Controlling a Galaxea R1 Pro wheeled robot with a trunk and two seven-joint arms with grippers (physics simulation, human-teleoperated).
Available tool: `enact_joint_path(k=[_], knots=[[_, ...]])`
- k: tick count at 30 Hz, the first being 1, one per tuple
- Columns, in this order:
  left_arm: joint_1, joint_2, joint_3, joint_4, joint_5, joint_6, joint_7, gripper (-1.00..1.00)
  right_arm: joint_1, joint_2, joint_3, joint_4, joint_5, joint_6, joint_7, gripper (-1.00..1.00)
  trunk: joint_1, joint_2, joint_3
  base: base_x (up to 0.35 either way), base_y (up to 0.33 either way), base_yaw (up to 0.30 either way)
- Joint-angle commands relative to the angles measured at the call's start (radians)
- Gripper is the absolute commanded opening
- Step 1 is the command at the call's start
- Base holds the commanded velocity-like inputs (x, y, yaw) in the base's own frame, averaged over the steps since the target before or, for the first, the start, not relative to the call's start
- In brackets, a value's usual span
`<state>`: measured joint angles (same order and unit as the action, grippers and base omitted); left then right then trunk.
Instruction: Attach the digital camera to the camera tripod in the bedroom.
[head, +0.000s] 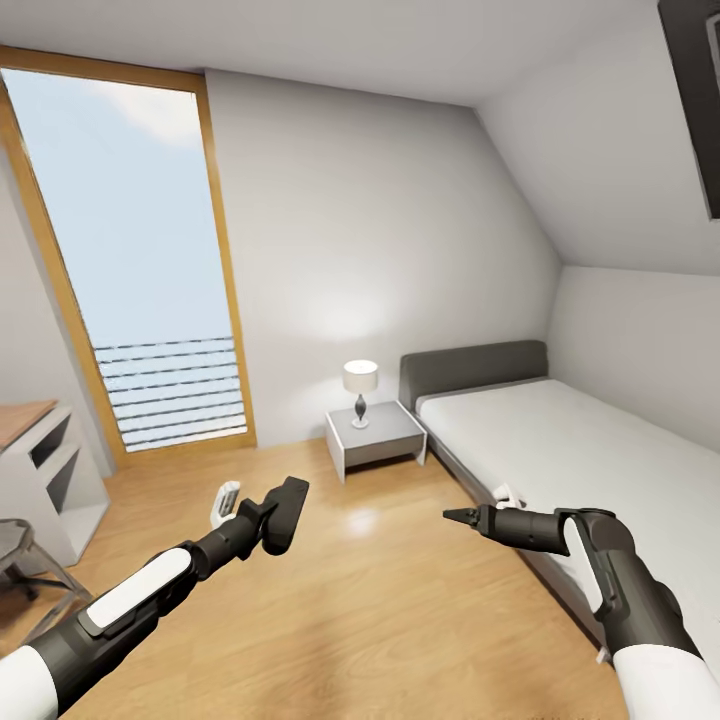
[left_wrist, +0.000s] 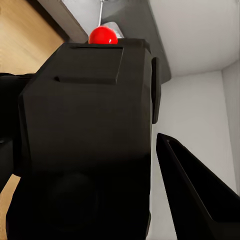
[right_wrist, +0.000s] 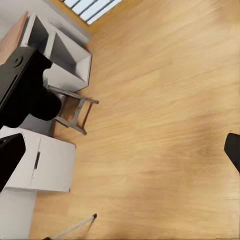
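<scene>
The digital camera (head: 285, 513) is pinched in the left hand (head: 272, 520); the right hand is empty; the tripod must be found next.

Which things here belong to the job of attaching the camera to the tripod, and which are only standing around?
For the job:
- digital camera, held in the left hand

Only standing around:
- bed
- nightstand
- lamp
- chair
- white shelf
</scene>
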<state>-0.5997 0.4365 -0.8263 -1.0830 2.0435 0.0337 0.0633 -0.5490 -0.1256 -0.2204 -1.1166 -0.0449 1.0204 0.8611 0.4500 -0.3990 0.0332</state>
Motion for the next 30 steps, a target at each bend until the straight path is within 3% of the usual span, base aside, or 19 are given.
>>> enact_joint_path(k=[1,30], knots=[[-0.001,0.001,-0.002,-0.001,0.004,0.0,0.003,-1.0,0.0,0.0,-0.001,0.0,-0.004,0.007,0.0,1.0,0.0,-0.001,-0.001,-0.261,-0.164,0.195],[-0.001,-0.005,-0.002,0.004,0.005,0.0,0.004,-1.0,0.0,0.001,0.003,0.0,-0.007,0.006,0.0,1.0,0.0,-0.001,-0.001,-0.237,-0.204,0.27]])
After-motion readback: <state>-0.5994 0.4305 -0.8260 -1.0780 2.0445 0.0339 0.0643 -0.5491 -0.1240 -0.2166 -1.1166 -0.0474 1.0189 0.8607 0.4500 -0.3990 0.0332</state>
